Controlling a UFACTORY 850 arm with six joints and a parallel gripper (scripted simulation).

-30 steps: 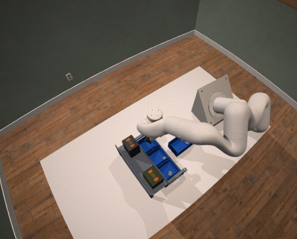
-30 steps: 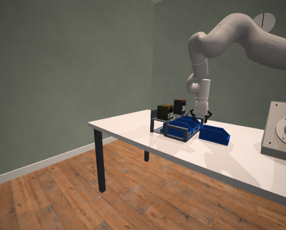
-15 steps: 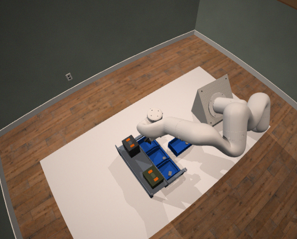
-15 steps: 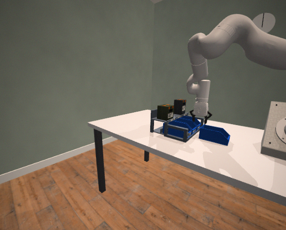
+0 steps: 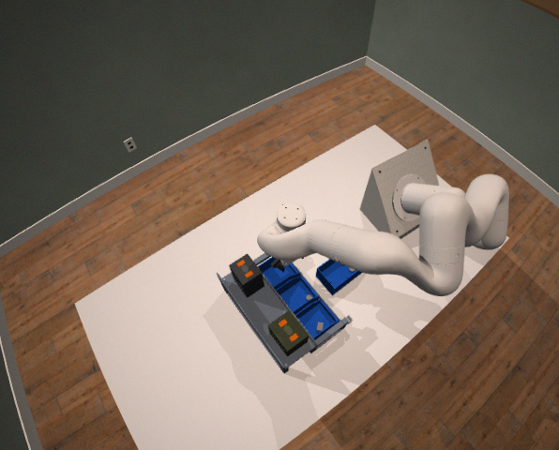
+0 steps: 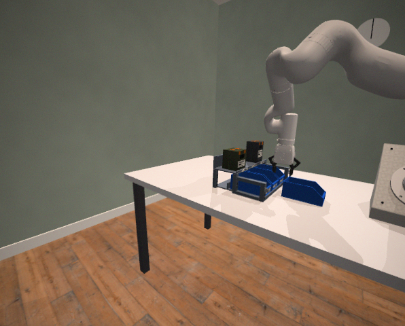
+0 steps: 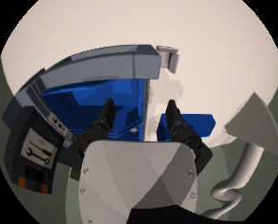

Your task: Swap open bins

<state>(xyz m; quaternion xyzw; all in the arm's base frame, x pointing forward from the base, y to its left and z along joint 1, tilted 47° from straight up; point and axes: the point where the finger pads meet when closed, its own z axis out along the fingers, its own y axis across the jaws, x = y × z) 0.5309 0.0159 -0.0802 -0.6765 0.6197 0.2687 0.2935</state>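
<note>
The empty blue bin (image 5: 275,277) (image 7: 116,93) sits in the shelf's far end place, beside two blue bins that hold parts. The grey shelf (image 5: 250,309) (image 7: 102,70) stands on the table. My gripper (image 6: 283,172) (image 7: 140,105) is open with nothing between its fingers. It points down at the empty bin's front edge, one finger over the bin's inside, the other out in front of the shelf. The exact fingertip height is unclear. The other open bin (image 5: 335,278) (image 6: 302,191) (image 7: 200,125) stands on the table before the shelf; a part shows inside, and my arm partly hides it.
A black box (image 5: 247,273) (image 6: 255,151) (image 7: 34,149) stands on the shelf's upper board, behind the empty bin. A dark green box (image 5: 288,334) (image 6: 234,158) stands at that board's other end. The shelf's grey end frame rises beside the empty bin. The robot's base block (image 6: 389,189) is farther right.
</note>
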